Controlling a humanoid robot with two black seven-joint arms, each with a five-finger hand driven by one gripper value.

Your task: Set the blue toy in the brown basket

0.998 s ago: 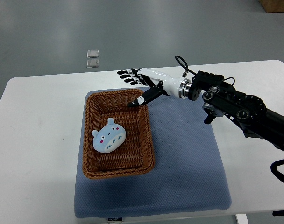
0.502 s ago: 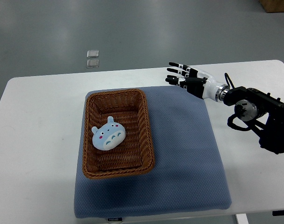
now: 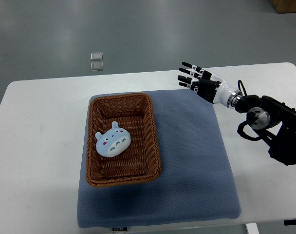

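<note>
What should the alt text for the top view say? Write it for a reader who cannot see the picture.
A blue toy lies inside a brown basket on a blue-grey mat on a white table. The robot's right hand hovers open and empty above the mat's far right corner, apart from the basket.

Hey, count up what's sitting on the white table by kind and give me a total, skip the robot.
Blue toy: 1
Brown basket: 1
Blue-grey mat: 1
Total: 3
</note>
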